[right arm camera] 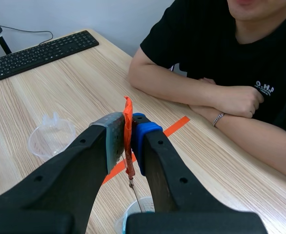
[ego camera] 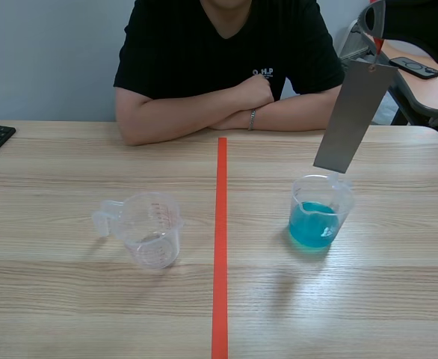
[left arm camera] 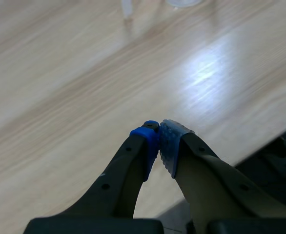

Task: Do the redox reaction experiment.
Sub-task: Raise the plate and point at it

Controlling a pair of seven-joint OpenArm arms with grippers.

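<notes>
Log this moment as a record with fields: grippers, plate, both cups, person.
left gripper: shut, empty
right gripper: raised, shut on orange tag
grey plate: hangs from the tag, lower edge near the beaker rim, above the liquid
beaker: blue liquid, right of tape line
measuring cup: empty, left of line
person: opposite, arms folded

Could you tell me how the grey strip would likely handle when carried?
Probably stiff: the strip hangs flat and straight. It may swing, since the right pincer grips only its orange tab. It looks thin, so likely light.
</notes>
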